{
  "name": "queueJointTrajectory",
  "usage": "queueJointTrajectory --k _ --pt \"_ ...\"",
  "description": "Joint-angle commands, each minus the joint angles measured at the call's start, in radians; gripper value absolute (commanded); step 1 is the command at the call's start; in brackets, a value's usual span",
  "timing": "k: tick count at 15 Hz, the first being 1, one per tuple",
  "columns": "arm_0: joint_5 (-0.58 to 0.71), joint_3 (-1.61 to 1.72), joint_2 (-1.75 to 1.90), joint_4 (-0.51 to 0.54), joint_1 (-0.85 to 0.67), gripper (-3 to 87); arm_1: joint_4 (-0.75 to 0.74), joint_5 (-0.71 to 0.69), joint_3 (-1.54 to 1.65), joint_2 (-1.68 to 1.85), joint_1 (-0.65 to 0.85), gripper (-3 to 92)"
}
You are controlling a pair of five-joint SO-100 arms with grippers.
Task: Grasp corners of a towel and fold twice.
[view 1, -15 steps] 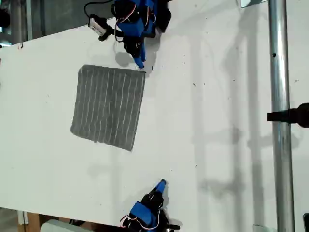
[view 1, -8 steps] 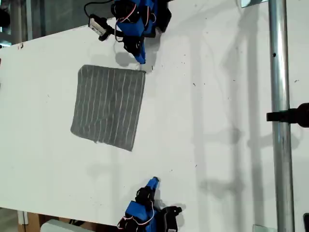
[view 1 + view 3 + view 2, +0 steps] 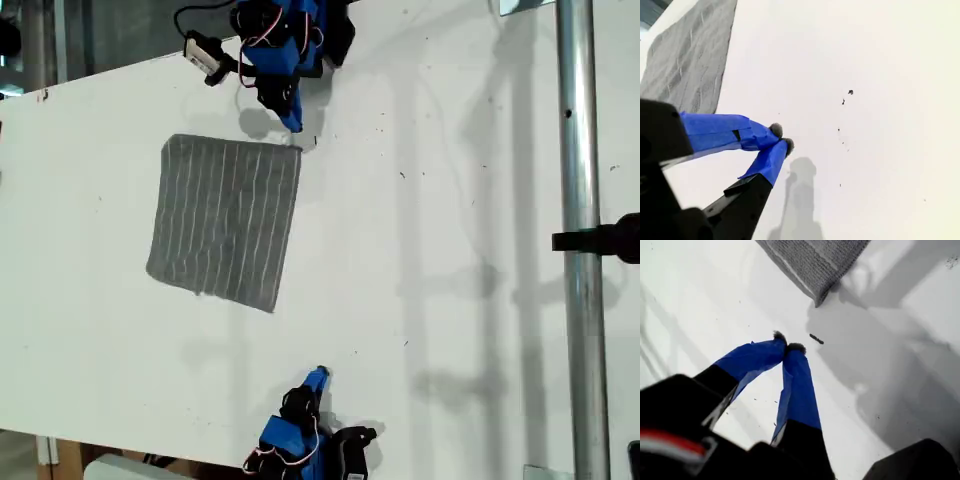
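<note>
The towel [image 3: 225,220], dark grey with thin white stripes, lies flat and spread on the white table [image 3: 450,200]. My first gripper [image 3: 293,126] is at the top of the exterior view, shut, fingertips touching and nothing between them. It hovers just short of one of the towel's corners [image 3: 818,302], clear of the cloth [image 3: 815,260]. At the bottom of the exterior view my second gripper [image 3: 321,373] is also shut and empty, well away from the towel [image 3: 685,65]. In its wrist view the tips [image 3: 782,138] meet over bare table.
A metal pole [image 3: 580,250] with a black clamp [image 3: 600,240] runs down the exterior view's right. A small dark speck [image 3: 816,339] lies on the table between my first gripper and the towel corner. The table's edge runs along the exterior view's top and bottom.
My second gripper has shifted slightly toward the exterior view's left and its arm has turned. My first gripper has drawn back a little from the towel corner. The towel has not moved.
</note>
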Motion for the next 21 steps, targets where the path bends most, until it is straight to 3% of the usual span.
queueJointTrajectory --k 1,3,5,8,10,11,13,18,21 --pt "0.009 0.002 0.005 0.006 -0.009 -1.5 0.017 -0.018 -0.048 0.002 -0.035 -0.3" --pt "0.014 0.002 0.005 0.006 -0.009 -1.5 -0.012 -0.075 -0.207 -0.187 -0.048 -0.3" --pt "0.012 0.002 0.005 0.006 -0.011 -1.5 -0.029 -0.276 -0.534 -0.560 0.005 -0.3" --pt "0.008 0.002 0.005 0.006 -0.009 -1.5 0.058 -0.591 -0.928 -0.980 0.095 3.1" --pt "0.006 0.002 0.005 0.006 -0.003 -1.5 0.114 -0.749 -1.100 -1.127 0.144 32.9" --pt "0.005 0.002 0.005 0.006 0.002 -1.5 0.138 -0.804 -1.146 -1.170 0.167 41.3" --pt "0.003 0.002 0.005 0.006 0.003 -1.5 0.133 -0.848 -1.124 -1.216 0.207 43.2" --pt "-0.002 0.002 0.005 0.006 0.006 -1.5 -0.264 -0.828 -0.663 -1.387 0.244 40.4" --pt "-0.005 0.002 0.005 0.006 0.000 -1.5 -0.367 -0.857 -0.643 -1.511 0.296 38.7"
